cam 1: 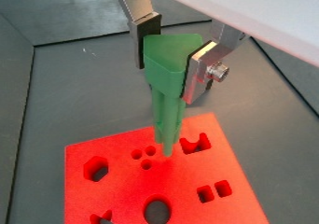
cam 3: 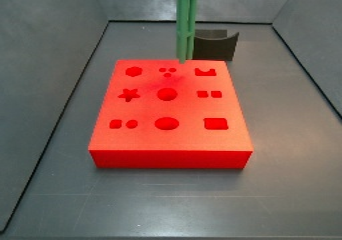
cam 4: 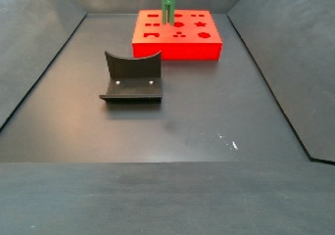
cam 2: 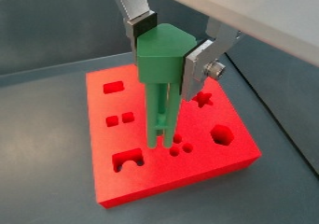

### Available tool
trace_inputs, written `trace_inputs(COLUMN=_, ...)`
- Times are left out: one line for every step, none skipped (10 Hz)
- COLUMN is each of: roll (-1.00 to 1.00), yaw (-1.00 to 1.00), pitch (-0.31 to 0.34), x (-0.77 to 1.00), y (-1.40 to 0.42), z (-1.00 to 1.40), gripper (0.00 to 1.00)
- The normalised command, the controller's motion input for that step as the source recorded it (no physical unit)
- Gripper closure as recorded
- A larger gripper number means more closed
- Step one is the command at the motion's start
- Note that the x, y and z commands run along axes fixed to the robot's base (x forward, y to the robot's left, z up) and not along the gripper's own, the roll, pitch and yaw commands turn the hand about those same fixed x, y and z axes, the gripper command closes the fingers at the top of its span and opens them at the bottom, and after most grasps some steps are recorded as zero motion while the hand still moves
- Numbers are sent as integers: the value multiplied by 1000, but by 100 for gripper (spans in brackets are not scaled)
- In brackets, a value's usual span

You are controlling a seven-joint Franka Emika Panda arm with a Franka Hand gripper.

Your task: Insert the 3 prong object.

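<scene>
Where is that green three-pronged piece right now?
The 3 prong object hangs upright, clamped in the gripper, with its tips above and to one side of the three small holes in the red board; the dark grey curved block sits apart.

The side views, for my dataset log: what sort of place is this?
Likely a lab robot test bin: dark grey walled floor, a red board with shaped holes, and the gripper holding a slim green pronged plastic piece.

Bright green 3 prong object [cam 2: 159, 83] in silver gripper [cam 2: 169, 50] with dark pads; red board [cam 3: 167, 109]; dark grey curved block [cam 4: 132, 79]; grey surface [cam 4: 197, 121].
</scene>
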Motion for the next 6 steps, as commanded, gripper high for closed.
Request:
trace_inputs(roll=256, yaw=517, pitch=0, x=-251, y=-171, z=71, gripper=100)
trace_inputs(roll=249, yaw=506, pitch=20, x=-389, y=-49, z=0, gripper=100)
trace_inputs(roll=311, yaw=580, pitch=66, x=-354, y=0, z=0, gripper=100)
trace_inputs(roll=296, yaw=629, pitch=67, x=-123, y=0, z=0, gripper=100)
trace_inputs(roll=150, yaw=317, pitch=59, x=111, y=0, z=0, gripper=100)
trace_inputs(roll=0, yaw=123, pitch=0, x=289, y=0, z=-231, gripper=100)
